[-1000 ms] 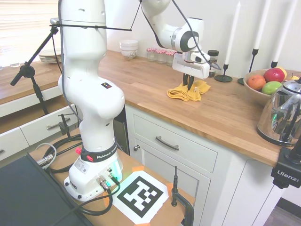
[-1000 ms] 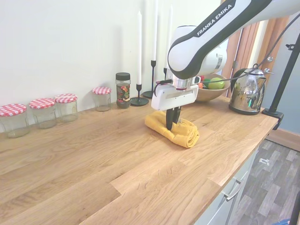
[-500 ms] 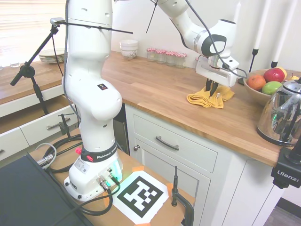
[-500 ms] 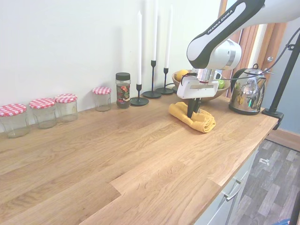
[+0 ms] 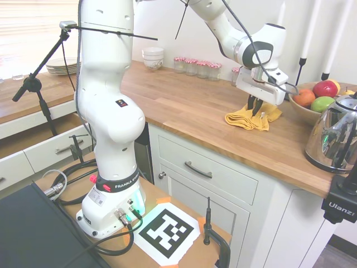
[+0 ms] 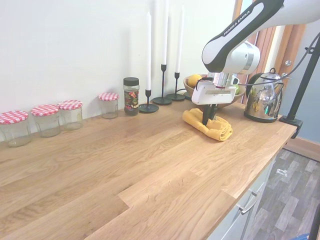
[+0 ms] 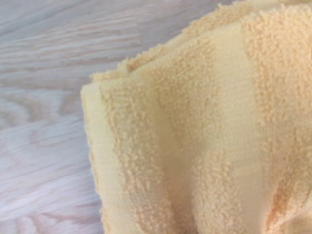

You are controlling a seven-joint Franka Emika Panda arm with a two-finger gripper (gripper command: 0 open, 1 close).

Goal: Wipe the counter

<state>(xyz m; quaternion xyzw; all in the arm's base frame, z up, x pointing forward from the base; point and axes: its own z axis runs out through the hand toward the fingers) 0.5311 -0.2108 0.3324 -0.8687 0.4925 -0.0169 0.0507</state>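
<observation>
Counter [image 6: 125, 175] under "FRANKA EMIKA" arm [image 6: 240, 25]

bright, even daylight across both wide shots, soft close-up at the wrist

light pours in from the blinded window [image 5: 25, 28] at the far left of the first exterior view, blown nearly white; the bench [image 5: 184, 106] glows warm with only faint, soft shadows. the kettle [image 6: 263, 97] throws sharp mirror glints, and the wall [image 6: 65, 45] behind the second exterior view reads flat and pale. wide lenses bend the frame edges slightly. wrist view is hazy, the towel [image 7: 204, 136] fuzzy, the wood grain washed out.
</observation>
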